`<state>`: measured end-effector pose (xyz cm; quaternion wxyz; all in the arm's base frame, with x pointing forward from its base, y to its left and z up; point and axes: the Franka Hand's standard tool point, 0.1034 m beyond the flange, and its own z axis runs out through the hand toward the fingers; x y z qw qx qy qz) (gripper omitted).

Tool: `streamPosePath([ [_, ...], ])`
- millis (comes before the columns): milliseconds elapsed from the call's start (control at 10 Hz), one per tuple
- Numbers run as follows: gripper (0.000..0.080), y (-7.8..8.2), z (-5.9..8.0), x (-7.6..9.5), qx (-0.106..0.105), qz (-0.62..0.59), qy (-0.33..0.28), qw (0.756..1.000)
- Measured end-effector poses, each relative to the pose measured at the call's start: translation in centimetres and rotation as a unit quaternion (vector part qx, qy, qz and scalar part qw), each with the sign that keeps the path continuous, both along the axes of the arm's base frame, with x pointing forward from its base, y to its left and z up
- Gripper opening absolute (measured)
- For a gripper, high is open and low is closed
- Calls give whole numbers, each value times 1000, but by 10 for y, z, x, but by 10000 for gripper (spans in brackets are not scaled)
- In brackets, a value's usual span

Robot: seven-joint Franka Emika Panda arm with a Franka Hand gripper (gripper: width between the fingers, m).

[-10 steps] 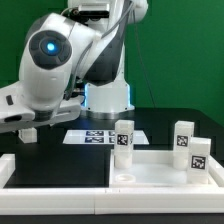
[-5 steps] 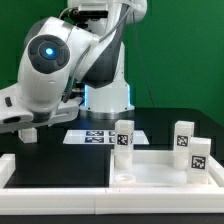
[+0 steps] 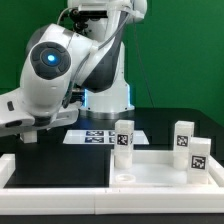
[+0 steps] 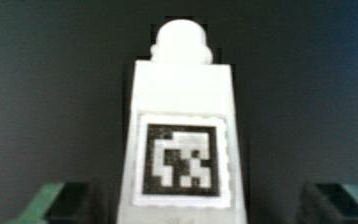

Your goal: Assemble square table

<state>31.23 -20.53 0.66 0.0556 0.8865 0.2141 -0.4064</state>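
Fingers (image 4: 197, 205) stand on both sides of a white leg (image 4: 179, 120) lying on the desk (image 3: 60, 150), apart from it, not gripping yet. I would centre them before squeezing. Farther off waits the tabletop (image 3: 165, 172). Only square tags, no readable writing.

Green backdrop wall (image 3: 180, 50), black tabletop surface (image 3: 60, 148), even light

Arm (image 3: 55, 75) higher, end effector (image 3: 30, 131) just as wide.
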Motion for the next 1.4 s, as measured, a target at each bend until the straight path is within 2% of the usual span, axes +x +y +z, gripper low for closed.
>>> streamPosePath([
  [100, 411, 0, 0, 0, 0, 0, 0, 1000],
  [200, 411, 0, 0, 0, 0, 0, 0, 1000],
  [300, 288, 0, 0, 0, 0, 0, 0, 1000],
  [800, 289, 0, 0, 0, 0, 0, 0, 1000],
  [900, 289, 2, 4, 2, 4, 3, 8, 1000],
  [1000, 290, 11, 24, 23, 11, 9, 19, 1000],
  [1100, 290, 27, 47, 48, 8, 5, 17, 1000],
  [1200, 291, 42, 72, 70, 15, 1, 13, 1000],
  [1300, 291, 43, 92, 83, 23, 2, -2, 1000],
  [1400, 291, 38, 101, 82, 27, -3, -12, 1000],
])
